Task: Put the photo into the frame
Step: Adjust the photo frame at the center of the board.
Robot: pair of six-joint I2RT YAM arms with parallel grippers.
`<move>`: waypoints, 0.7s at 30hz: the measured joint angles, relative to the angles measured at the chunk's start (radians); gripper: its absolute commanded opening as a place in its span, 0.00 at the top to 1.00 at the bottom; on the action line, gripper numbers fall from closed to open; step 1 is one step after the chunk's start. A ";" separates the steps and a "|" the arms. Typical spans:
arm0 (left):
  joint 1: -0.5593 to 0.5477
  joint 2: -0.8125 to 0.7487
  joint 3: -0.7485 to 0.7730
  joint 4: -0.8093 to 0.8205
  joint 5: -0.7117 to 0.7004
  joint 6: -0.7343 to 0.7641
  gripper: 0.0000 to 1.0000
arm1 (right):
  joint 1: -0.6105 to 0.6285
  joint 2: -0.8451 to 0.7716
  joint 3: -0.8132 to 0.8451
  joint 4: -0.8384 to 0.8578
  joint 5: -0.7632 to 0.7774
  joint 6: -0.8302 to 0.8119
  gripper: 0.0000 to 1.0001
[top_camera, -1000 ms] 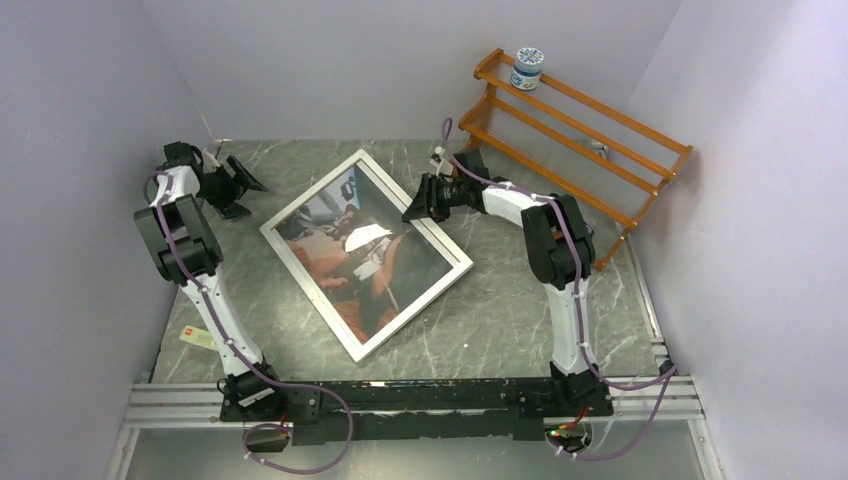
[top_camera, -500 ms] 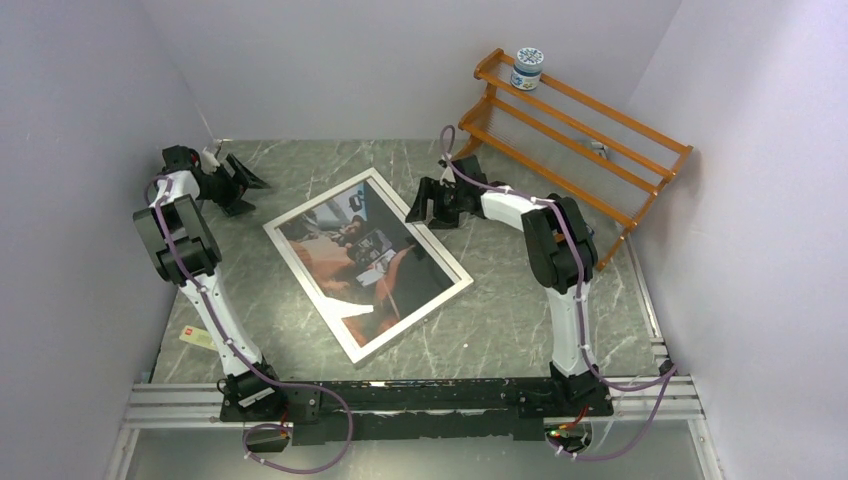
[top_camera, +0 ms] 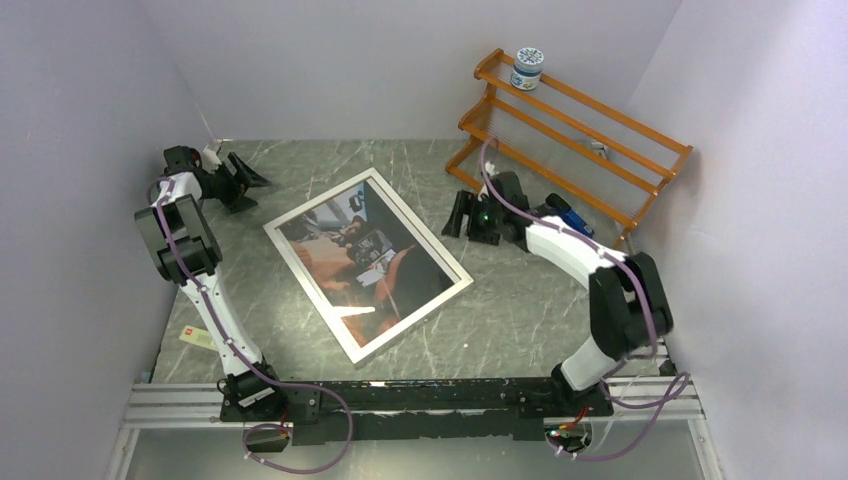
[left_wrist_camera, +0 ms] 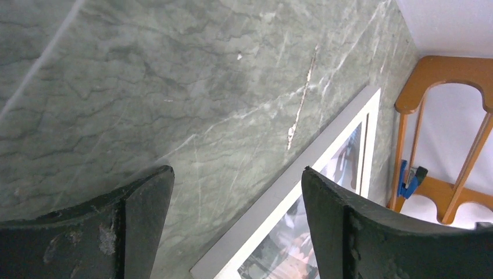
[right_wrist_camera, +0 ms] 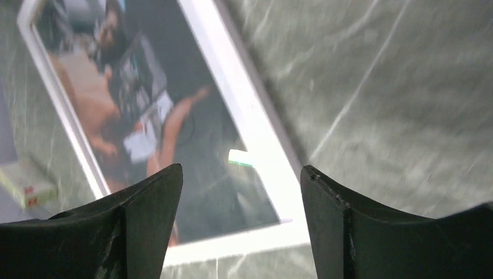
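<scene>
two arms rise from the near edge of the table [top_camera: 520,300]. between them the frame [top_camera: 316,293] lies flat, white front up, with the photo [top_camera: 370,262] inside it (a pale glare streak crosses its near part). the right arm bends low and reaches inward. the right gripper [top_camera: 463,215] is just beside the frame's far-right edge, jaws spread wide, apparently touching nothing. farther back by the left wall, the left gripper [top_camera: 242,185] has its jaws wide apart and empty. an orange rack [top_camera: 575,120] stands far right.
</scene>
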 measured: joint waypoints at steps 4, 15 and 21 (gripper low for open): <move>-0.008 0.001 -0.018 0.025 0.039 0.003 0.15 | 0.023 -0.138 -0.203 0.000 -0.104 0.008 0.29; -0.042 -0.039 -0.079 -0.074 0.054 0.048 0.16 | 0.120 -0.198 -0.455 -0.004 -0.264 0.072 0.20; -0.051 -0.087 -0.140 -0.161 0.013 0.065 0.18 | 0.108 -0.081 -0.379 0.077 -0.276 0.154 0.20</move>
